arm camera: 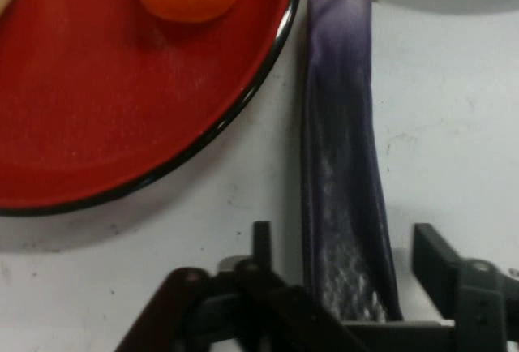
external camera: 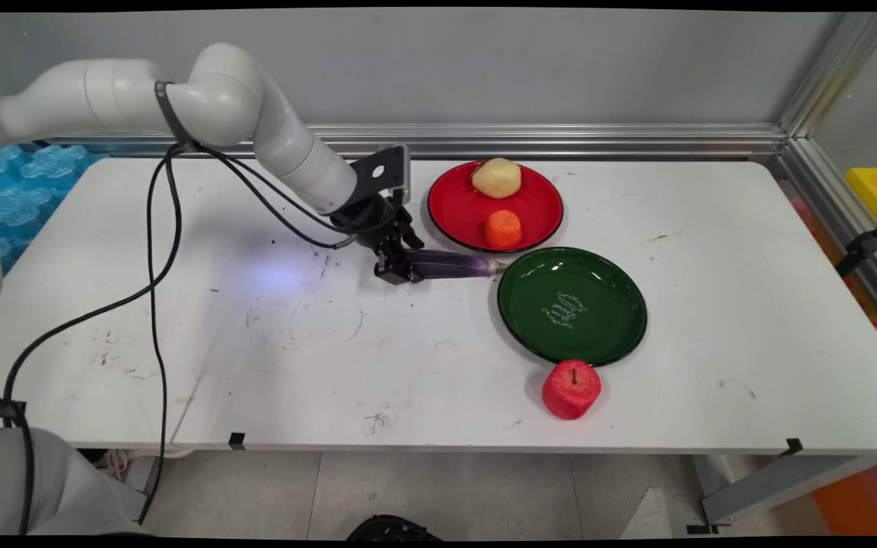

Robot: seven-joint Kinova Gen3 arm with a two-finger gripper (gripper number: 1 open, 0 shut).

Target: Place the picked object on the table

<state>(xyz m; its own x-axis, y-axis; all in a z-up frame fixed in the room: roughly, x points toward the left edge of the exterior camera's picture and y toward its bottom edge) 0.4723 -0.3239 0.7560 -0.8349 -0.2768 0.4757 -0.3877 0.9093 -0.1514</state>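
green plate [external camera: 572,306] | white script lettering at centre | too small to read

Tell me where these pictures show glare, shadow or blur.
Main view: glare streaks on the green plate, and the arm throws a soft shadow on the table left of the hand. Hand view: sharp on the eggplant and red plate, but the hand's linkage at the bottom is soft.

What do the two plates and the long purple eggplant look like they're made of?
Round red plate and round green plate: probably enamelled metal or melamine, glossy with dark rims. Long purple eggplant: likely plastic or foam replica, smooth with a dull sheen.
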